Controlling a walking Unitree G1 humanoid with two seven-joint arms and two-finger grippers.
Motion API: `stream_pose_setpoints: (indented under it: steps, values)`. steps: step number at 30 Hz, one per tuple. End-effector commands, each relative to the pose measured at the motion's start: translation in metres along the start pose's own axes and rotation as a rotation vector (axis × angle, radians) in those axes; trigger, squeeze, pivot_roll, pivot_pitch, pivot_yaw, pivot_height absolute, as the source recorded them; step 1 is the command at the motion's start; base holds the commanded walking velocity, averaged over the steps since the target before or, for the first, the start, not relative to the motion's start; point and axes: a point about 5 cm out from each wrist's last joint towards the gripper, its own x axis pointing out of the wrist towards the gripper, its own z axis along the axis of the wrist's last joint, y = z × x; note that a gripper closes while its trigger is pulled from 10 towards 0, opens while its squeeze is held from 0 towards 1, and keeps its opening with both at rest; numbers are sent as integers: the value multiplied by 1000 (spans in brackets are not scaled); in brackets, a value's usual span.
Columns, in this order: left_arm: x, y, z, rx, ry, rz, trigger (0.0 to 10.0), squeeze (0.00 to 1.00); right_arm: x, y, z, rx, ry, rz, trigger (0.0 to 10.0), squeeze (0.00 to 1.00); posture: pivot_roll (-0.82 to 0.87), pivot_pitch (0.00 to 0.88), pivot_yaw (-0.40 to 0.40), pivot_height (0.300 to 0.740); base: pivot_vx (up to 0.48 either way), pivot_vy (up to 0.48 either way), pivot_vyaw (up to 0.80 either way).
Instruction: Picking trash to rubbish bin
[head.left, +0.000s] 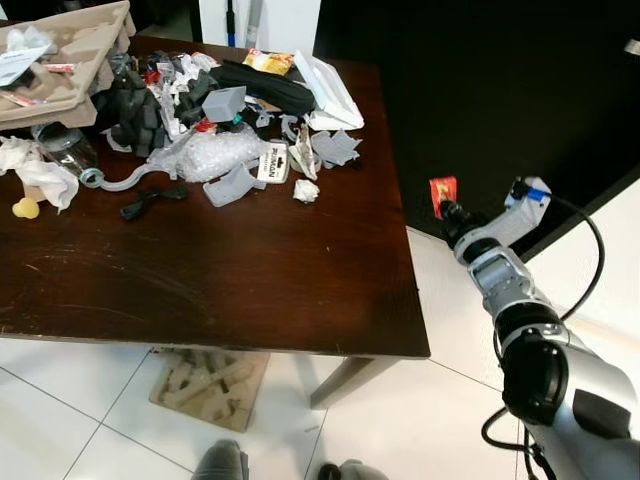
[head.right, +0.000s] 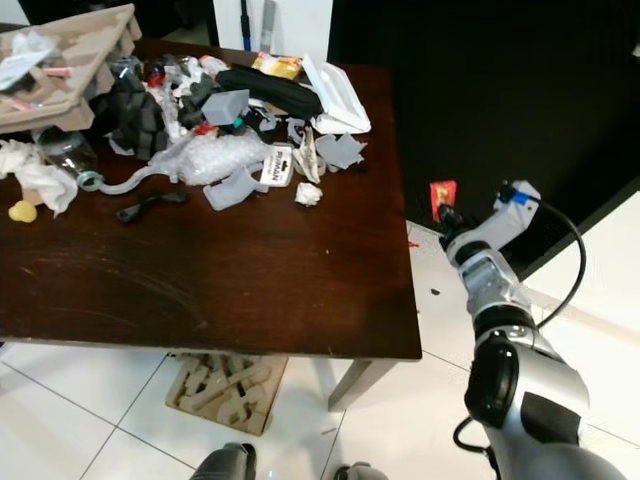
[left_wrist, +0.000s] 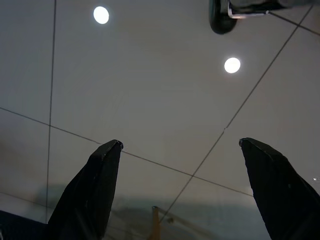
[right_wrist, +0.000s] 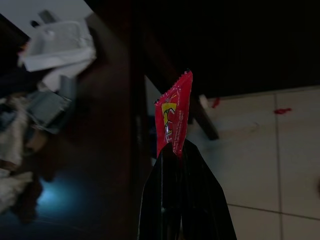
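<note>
- Currently my right gripper (right_wrist: 176, 150) is pinched closed on the lower edge of a red snack wrapper (right_wrist: 173, 116), held off the right side of the dark wooden table (head.left: 250, 270), above the tiled floor (head.left: 420, 400).
- The wrapper looks feather-light, thin and crinkly, probably slick; I judge a firm pinch well inside the edge safest.
- My left gripper (left_wrist: 180, 145) hangs idle, fingers spread wide.
- More trash (head.left: 215, 110) is heaped on the table's far side.
</note>
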Motion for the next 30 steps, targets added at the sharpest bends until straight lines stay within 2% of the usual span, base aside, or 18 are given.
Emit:
stream_pose_setpoints:
  steps: [1, 2, 3, 5, 6, 8, 10, 11, 13, 14, 19, 21, 22, 23, 26, 28, 29, 30]
  values:
    - [-2, 8, -14, -30, 43, 41, 10000, 0, -6, -12, -8, -31, 22, -77, 10000, 0, 256, 159, -88, 740, 0, 0, 0]
    - [-2, 18, -13, -85, 32, 105, 10000, 0, -10, -24, -10, -94, 28, -202, 10000, 0, 262, 161, -89, 740, 0, 0, 0]
    - [-3, 25, -12, -136, 19, 144, 10000, 0, -13, -30, -11, -111, 31, -261, 10000, 0, 262, 161, -89, 740, 0, 0, 0]
    - [-3, 31, -11, -172, 6, 184, 10000, 0, -16, -35, -12, -128, 34, -310, 10000, 0, 267, 162, -91, 740, 0, 0, 0]
    - [-5, 46, -5, -203, -28, 268, 10000, 0, -21, -44, -13, -185, 53, -384, 10000, 0, 271, 163, -92, 740, 0, 0, 0]
    - [-7, 63, 4, -239, -77, 357, 10000, 0, -28, -54, -19, -249, 92, -444, 10000, 0, 277, 164, -97, 740, 0, 0, 0]
    - [-10, 75, 13, -265, -121, 420, 10000, 0, -34, -61, -27, -262, 125, -480, 10000, 0, 284, 161, -104, 740, 0, 0, 0]
    - [-10, 75, 13, -265, -121, 420, 10000, 0, -34, -61, -27, -262, 125, -480, 10000, 0, 284, 161, -104, 740, 0, 0, 0]
    - [-17, 100, 37, -285, -241, 527, 10000, 0, -50, -76, -49, -297, 220, -531, 10000, 0, 296, 156, -113, 740, 0, 0, 0]
    - [-17, 100, 37, -285, -241, 527, 10000, 0, -50, -76, -49, -297, 220, -531, 10000, 0, 296, 156, -113, 740, 0, 0, 0]
    - [-40, 137, 83, -290, -489, 738, 10000, 0, -87, -97, -99, -371, 433, -607, 10000, 0, 324, 149, -126, 740, 0, 0, 0]
    - [-43, 141, 88, -292, -520, 766, 10000, 0, -92, -98, -105, -374, 457, -616, 10000, 0, 324, 149, -126, 740, 0, 0, 0]
    - [-57, 148, 107, -284, -635, 833, 10000, 0, -104, -102, -121, -383, 520, -626, 10000, 0, 328, 148, -127, 740, 0, 0, 0]
    - [-65, 151, 117, -278, -697, 864, 10000, 0, -109, -103, -128, -389, 552, -623, 10000, 0, 331, 147, -127, 740, 0, 0, 0]
    - [-71, 152, 124, -274, -738, 885, 10000, 0, -113, -103, -132, -393, 572, -621, 10000, 0, 331, 146, -128, 740, 0, 0, 0]
    - [-90, 153, 147, -251, -862, 917, 10000, 0, -123, -105, -143, -421, 629, -614, 10000, 0, 336, 148, -130, 740, 0, 0, 0]
    - [-90, 153, 147, -251, -862, 917, 10000, 0, -123, -105, -143, -421, 629, -614, 10000, 0, 336, 148, -130, 740, 0, 0, 0]
    - [-108, 154, 169, -231, -968, 929, 10000, 0, -129, -105, -151, -448, 668, -601, 10000, 0, 336, 148, -130, 740, 0, 0, 0]
